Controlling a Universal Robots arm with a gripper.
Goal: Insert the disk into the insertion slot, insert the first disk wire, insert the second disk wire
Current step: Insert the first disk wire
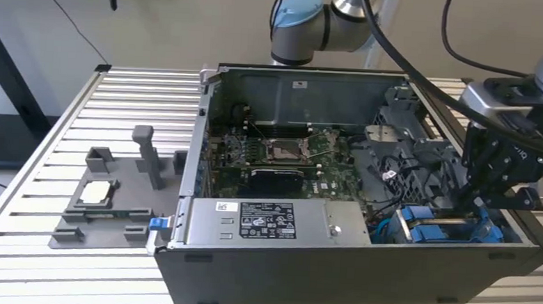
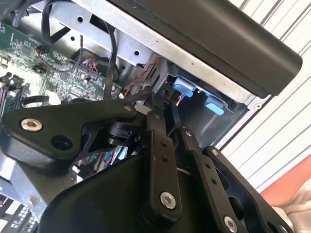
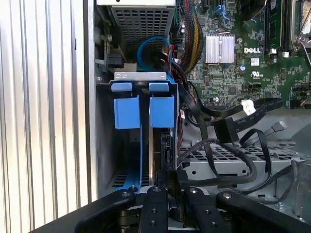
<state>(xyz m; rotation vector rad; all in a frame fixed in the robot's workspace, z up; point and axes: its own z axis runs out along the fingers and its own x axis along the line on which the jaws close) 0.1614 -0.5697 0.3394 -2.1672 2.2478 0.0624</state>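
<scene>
My gripper (image 1: 480, 199) reaches down into the open computer case at the exterior view's right, over the insertion slot (image 1: 446, 229), a grey cage with blue clips (image 3: 127, 110). In the first wrist view the fingers (image 3: 156, 201) stand close together on the plug end of a black disk wire. The disk stands on edge inside the cage beside a thin blue carrier rail (image 3: 138, 167). Two black disk wires run beside the cage, one ending in a wide plug (image 3: 226, 130), the other in a narrow plug (image 3: 279, 127). The second wrist view shows the gripper (image 2: 163, 104) near the blue clips (image 2: 184, 87).
The motherboard (image 1: 290, 153) fills the case floor, and the labelled power supply (image 1: 268, 221) sits along the front. Cable bundles (image 3: 194, 34) crowd the space next to the cage. Outside, on the slatted table (image 1: 27, 202), a grey fixture tray (image 1: 110, 217) holds a processor chip (image 1: 96, 193).
</scene>
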